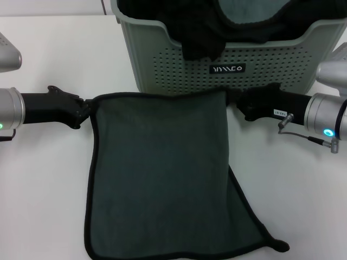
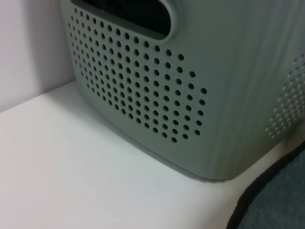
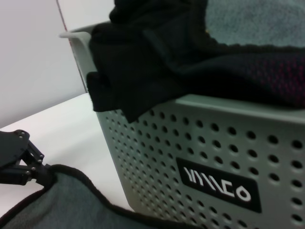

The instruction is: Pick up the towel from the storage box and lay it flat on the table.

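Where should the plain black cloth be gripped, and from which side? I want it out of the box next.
Judging by its pose, grip the flap of the black cloth that hangs over the front rim of the box, beside the label. Come from the front, fingers closing across the flap's thickness. It dangles free outside the wall, while the rest lies bunched inside with a teal-grey cloth.

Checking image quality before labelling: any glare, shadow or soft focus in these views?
Head view: even light, no glare; the towel casts little shadow on the table. Left wrist view: storage box blurs toward its near corner. Right wrist view: black cloth slightly soft, detail lost in dark folds.
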{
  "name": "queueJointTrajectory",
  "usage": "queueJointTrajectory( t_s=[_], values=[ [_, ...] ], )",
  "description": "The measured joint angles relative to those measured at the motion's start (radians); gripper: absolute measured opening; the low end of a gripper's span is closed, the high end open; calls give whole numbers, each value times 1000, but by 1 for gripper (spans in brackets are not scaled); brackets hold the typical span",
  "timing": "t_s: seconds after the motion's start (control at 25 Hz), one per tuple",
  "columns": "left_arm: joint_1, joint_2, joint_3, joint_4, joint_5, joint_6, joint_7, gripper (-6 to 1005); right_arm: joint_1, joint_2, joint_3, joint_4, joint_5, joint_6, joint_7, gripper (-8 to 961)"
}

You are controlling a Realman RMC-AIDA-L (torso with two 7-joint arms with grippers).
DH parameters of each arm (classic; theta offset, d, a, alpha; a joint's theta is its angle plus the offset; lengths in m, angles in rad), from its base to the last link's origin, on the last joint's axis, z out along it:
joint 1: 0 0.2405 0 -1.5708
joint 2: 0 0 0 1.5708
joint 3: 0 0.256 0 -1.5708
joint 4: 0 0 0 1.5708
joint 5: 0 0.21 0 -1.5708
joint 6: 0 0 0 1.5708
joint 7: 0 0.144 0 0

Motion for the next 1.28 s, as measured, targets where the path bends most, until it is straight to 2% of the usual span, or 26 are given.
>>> queueJointTrajectory(
  t_s=[0.48,0.72,0.92,1.0,1.04,1.12,1.2,1.24,1.28],
  values=[
    [5,-12,-1,0,3,-42,3,39,-10,-3,-2,20,23,5,69,7],
    [22,-32,-42,1,-6,-41,-2,183,-40,-10,16,21,23,106,71,165],
    [43,-44,-74,2,-37,-31,0,300,-74,-21,86,21,22,237,70,389],
    [56,-45,-75,6,-63,-20,5,345,-91,-27,123,20,16,313,57,544],
    [66,-46,-75,11,-83,-5,10,368,-99,-30,142,20,15,358,39,621],
    [83,-48,-76,20,-123,38,31,412,-113,-35,180,20,12,473,-22,697],
    [104,-50,-76,23,-195,136,92,469,-123,-44,217,19,-1,637,-115,772],
    [113,-50,-76,23,-229,187,126,503,-124,-47,223,16,-9,674,-129,810],
    [123,-52,-76,21,-270,259,173,537,-125,-51,235,13,-20,730,-149,813]
  ],
)
